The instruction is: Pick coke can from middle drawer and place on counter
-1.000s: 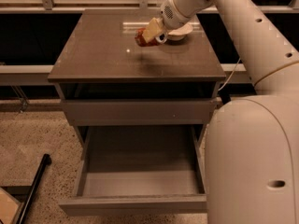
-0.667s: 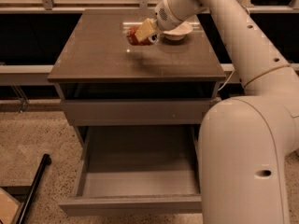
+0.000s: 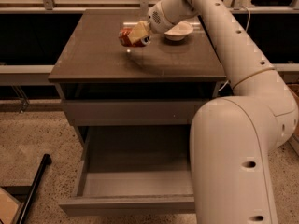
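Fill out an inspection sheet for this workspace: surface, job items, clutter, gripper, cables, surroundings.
Surface: glossy grey-brown counter, smooth and reflective.
Job's things: small red coke can with a silver top, on its side in the gripper, over the back half of the counter and apparently not yet set down. Wide grey middle drawer pulled open, nothing seen inside.
Clutter: shallow white bowl at the counter's back right.
Gripper: tan-fingered gripper opening at the coke can, left of the white bowl.
Cables: thin pale line behind the white arm, possibly a cable.
Surroundings: speckled floor; black rod at lower left; closed grey drawer front above the open drawer.
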